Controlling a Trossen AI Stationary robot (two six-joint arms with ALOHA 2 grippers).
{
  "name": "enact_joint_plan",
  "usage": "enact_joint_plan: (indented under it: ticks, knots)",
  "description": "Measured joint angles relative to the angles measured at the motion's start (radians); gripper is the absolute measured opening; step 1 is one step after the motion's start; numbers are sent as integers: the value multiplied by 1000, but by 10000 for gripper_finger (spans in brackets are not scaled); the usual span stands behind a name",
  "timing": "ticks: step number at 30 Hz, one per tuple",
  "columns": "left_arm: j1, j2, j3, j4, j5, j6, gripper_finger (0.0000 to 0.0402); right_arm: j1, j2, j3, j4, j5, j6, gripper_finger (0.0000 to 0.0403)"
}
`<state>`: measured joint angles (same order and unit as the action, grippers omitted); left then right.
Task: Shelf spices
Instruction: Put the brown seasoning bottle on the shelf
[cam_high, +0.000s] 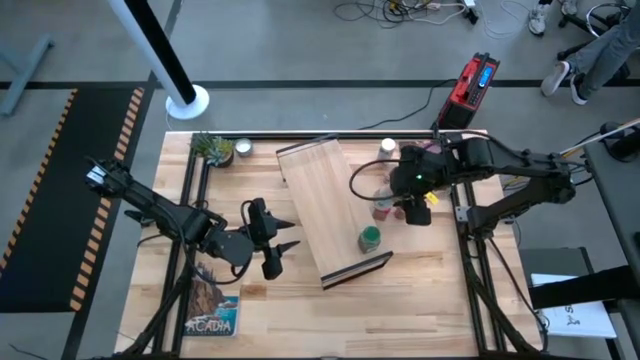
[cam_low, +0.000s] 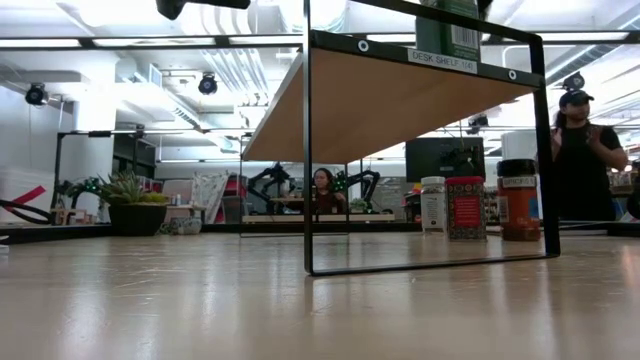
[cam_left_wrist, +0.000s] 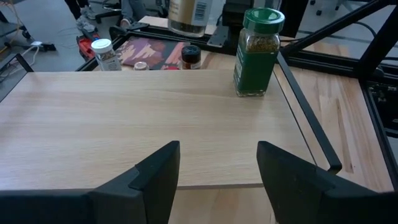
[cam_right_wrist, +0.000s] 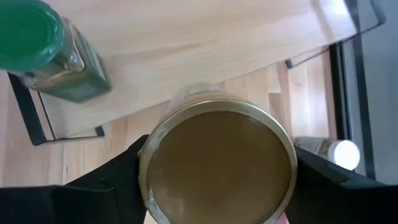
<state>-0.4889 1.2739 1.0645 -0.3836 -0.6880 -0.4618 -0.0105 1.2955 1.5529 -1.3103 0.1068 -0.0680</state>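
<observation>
We hold our right gripper (cam_right_wrist: 217, 180) clamped around the wide tan-lidded jar (cam_right_wrist: 217, 165), that arm reaching in from the table's right side, while our left gripper (cam_left_wrist: 217, 171) hovers with fingers spread, arm stretched from the left.
</observation>
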Motion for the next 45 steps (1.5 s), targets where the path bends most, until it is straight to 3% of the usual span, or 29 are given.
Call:
enact_joint_plan:
  ticks: [11,22,34,45]
  knots:
    - [2,0,0,2,0,7,204,1,84,110,-11,-1,-97,259]
    - [2,0,0,2,0,-3,204,5,204,344,-22,-7,-181,258]
    - [2,0,0,-3,-4,-44,204,41,426,589,-88,-114,-267,259]
    - [2,0,-2,-105,-15,-124,204,142,572,719,-156,-171,-261,258]
